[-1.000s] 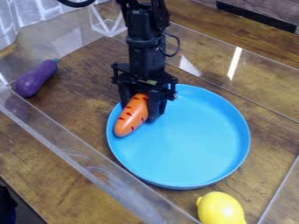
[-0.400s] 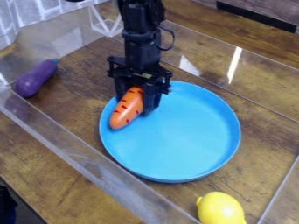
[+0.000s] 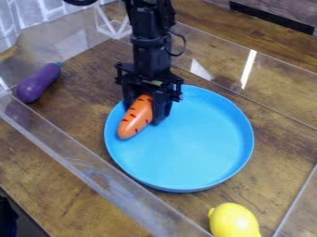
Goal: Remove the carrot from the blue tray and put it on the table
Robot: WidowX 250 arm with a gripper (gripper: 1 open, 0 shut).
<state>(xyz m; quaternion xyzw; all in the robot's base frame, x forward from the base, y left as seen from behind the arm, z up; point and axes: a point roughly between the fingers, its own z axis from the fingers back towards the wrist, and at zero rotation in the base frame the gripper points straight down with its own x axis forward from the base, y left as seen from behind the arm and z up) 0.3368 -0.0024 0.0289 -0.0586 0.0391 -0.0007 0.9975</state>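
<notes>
The orange carrot [image 3: 133, 118] lies at the left rim of the round blue tray [image 3: 198, 148], its tip pointing down-left just inside the tray's edge. My gripper [image 3: 150, 96] points straight down from the black arm and is shut on the carrot's upper end, hiding its green top. The dark wooden table [image 3: 74, 120] spreads around the tray.
A purple eggplant [image 3: 36, 81] lies on the table at the left. A yellow lemon [image 3: 234, 222] sits at the bottom edge, in front of the tray. Clear acrylic walls [image 3: 50, 143] border the table on the left and front.
The tray and carrot have slid a little up and to the left with the gripper. The grip on the carrot is unchanged.
</notes>
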